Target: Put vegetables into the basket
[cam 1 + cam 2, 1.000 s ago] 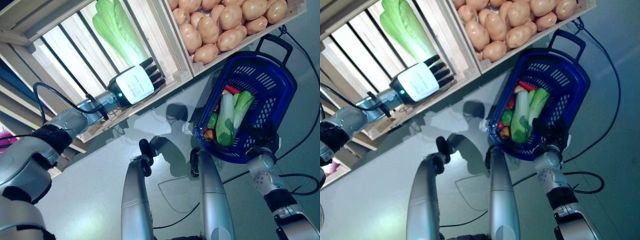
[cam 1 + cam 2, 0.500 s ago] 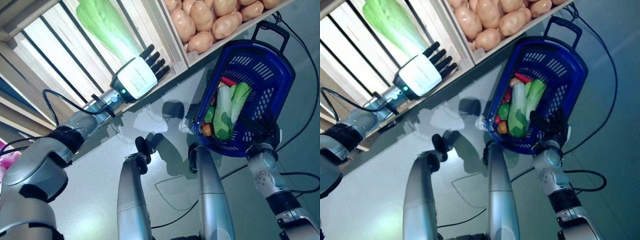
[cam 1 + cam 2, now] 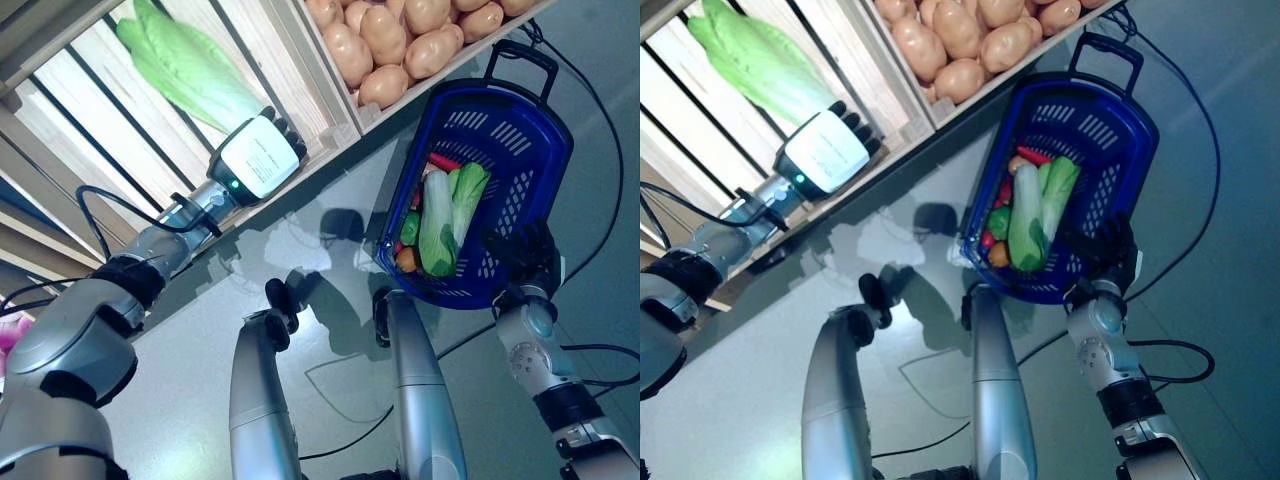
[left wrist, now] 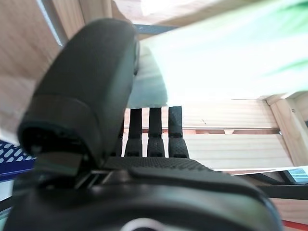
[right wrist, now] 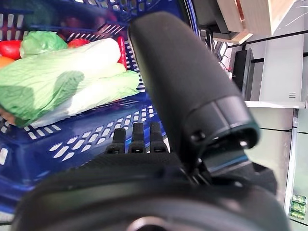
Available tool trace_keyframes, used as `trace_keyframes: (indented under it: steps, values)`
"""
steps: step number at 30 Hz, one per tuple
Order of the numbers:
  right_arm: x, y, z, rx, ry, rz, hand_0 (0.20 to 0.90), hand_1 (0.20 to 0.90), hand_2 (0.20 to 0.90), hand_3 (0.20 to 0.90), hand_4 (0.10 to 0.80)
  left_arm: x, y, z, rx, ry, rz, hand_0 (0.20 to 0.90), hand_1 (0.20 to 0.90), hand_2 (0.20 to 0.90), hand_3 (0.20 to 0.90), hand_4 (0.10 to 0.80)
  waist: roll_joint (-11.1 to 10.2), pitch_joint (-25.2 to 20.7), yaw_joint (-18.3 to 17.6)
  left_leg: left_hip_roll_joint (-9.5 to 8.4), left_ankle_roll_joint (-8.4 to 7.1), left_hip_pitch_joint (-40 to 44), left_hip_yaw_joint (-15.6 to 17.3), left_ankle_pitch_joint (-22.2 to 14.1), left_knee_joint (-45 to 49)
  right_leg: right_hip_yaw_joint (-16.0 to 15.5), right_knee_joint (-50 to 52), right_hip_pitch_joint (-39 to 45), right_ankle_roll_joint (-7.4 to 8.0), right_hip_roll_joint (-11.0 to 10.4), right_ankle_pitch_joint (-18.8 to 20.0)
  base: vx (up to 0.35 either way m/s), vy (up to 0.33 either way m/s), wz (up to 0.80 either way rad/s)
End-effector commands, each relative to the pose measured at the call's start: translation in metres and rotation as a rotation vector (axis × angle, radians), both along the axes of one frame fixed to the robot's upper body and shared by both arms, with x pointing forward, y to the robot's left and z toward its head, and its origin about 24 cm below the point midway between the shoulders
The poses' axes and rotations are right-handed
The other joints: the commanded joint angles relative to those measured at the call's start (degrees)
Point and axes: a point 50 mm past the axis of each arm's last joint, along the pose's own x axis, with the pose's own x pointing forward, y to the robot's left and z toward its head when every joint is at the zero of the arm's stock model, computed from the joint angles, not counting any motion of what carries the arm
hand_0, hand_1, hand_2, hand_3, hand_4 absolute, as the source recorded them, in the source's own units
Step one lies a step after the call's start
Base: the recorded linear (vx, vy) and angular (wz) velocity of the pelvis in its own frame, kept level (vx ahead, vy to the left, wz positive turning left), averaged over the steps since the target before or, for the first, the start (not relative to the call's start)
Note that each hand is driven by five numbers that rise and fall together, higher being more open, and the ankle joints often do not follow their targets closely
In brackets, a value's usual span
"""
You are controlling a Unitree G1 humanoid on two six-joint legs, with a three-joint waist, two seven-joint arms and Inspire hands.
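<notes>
Looking down from the head, I see my left hand (image 3: 255, 155) reaching into a wooden crate (image 3: 110, 110) with slats. A long green leafy cabbage (image 3: 185, 65) lies in that crate. My hand is at its pale stem end. In the left wrist view the thumb sits against the pale stem and the fingers (image 4: 155, 132) go out under it, over the wooden slats. They are partly curled at the cabbage, so I call this hand closing.

Next to that crate is another wooden crate full of potatoes (image 3: 385, 40).

My right hand (image 3: 520, 260) is at the near rim of the blue basket (image 3: 515, 140). The basket hangs just below the potato crate. In the right wrist view the fingers (image 5: 134, 139) press against the basket's blue wall and the thumb stands over the rim, but this hand is open, not gripping the basket.

Some vegetables are already in the basket. I see a long white and green cabbage (image 3: 1028, 215), a second leafy green one (image 3: 1058, 185) lying beside it, something red (image 3: 1033, 155), a small green thing (image 3: 998, 222) and something orange (image 3: 997, 255). The basket's black handle (image 3: 520, 60) sticks out at the far end.
</notes>
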Motion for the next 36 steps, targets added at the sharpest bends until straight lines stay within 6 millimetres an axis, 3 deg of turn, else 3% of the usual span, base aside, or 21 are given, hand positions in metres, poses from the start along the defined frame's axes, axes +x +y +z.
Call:
trace_keyframes:
  steps: [1, 7, 10, 15, 20, 28, 34, 36]
  values:
    - [-0.003, -0.006, 0.047, -0.074, -0.215, -0.018, 0.9, 0.9, 0.9, 0.9, 0.8, -0.004, 0.008, 0.045, -0.082, -0.218, -0.025, 0.3, 0.3, 0.3, 0.3, 0.4, -1.3, -0.1, -0.1, 1.01, -0.03, 6.7, 1.4, -13.6, 4.7, -0.8, -8.9, 4.1, -1.51, 0.0, 8.3, 0.0, 0.0, 0.0]
    - [-0.003, 0.001, 0.047, -0.079, -0.222, -0.014, 0.9, 0.9, 0.9, 0.9, 0.8, -0.013, 0.008, 0.053, -0.164, -0.291, -0.144, 0.3, 0.3, 0.3, 0.3, 0.4, -1.3, -0.1, 0.4, 1.05, -0.92, 10.8, 1.9, -10.8, -1.1, -1.3, -13.8, 8.1, -1.13, 0.1, 10.2, 0.0, 0.0, 0.0]
    - [-0.001, 0.005, 0.05, -0.086, -0.232, -0.005, 0.9, 0.9, 0.9, 0.9, 0.8, -0.019, 0.006, 0.063, -0.207, -0.354, -0.223, 0.3, 0.3, 0.3, 0.3, 0.4, -1.3, -0.1, 0.8, 0.96, -1.02, 12.0, 2.3, -7.5, -4.8, -2.0, -17.4, 9.6, -1.43, -0.1, 12.9, -0.075, -0.012, 0.0]
    - [-0.007, 0.009, 0.047, -0.133, -0.249, -0.029, 0.9, 0.9, 0.9, 0.9, 0.8, -0.039, 0.008, 0.073, -0.396, -0.523, -0.375, 0.3, 0.3, 0.3, 0.3, 0.4, -1.2, -0.1, 2.3, -0.19, -1.45, 16.5, 1.9, -4.6, -10.8, -3.2, -23.8, 14.9, -1.24, -0.2, 14.9, -0.008, -0.035, 0.04]
    - [-0.014, 0.006, 0.042, -0.159, -0.251, -0.058, 0.9, 0.9, 0.9, 0.9, 0.8, -0.055, 0.012, 0.059, -0.54, -0.581, -0.469, 0.3, 0.3, 0.3, 0.3, 0.4, -1.1, -0.1, 4.0, -1.62, -1.33, 20.4, 1.3, -3.4, -14.8, -4.2, -27.5, 19.1, -1.03, -0.1, 15.6, 0.005, -0.049, 0.05]
    - [-0.015, 0.006, 0.045, -0.147, -0.27, -0.059, 0.9, 0.9, 0.9, 0.9, 0.8, -0.068, 0.0, 0.06, -0.607, -0.594, -0.566, 0.3, 0.3, 0.3, 0.3, 0.4, -1.2, -0.1, 5.4, -2.44, -1.19, 20.7, 0.2, -3.1, -16.0, -4.7, -27.8, 19.6, -1.02, -0.1, 15.4, -0.029, -0.049, 0.11]
    - [-0.025, 0.012, 0.038, -0.19, -0.291, -0.061, 0.9, 0.9, 0.9, 0.9, 0.8, -0.083, 0.003, 0.049, -0.994, -0.55, -0.708, 0.3, 0.3, 0.3, 0.3, 0.4, -1.4, -1.3, 6.6, -3.69, -0.67, 24.0, -0.3, -1.9, -19.7, -5.1, -31.9, 23.2, -0.95, 0.6, 16.0, 0.001, -0.037, 0.1]
    - [-0.026, 0.015, 0.042, -0.234, -0.313, -0.054, 0.9, 0.9, 0.9, 0.9, 0.8, -0.089, 0.005, 0.043, -1.22, -0.494, -0.775, 0.3, 0.3, 0.3, 0.3, 0.4, -1.4, -2.3, 7.4, -4.37, -0.71, 25.7, -1.0, -1.4, -21.5, -5.3, -34.3, 25.6, -1.0, 0.8, 16.0, 0.032, -0.056, 0.07]
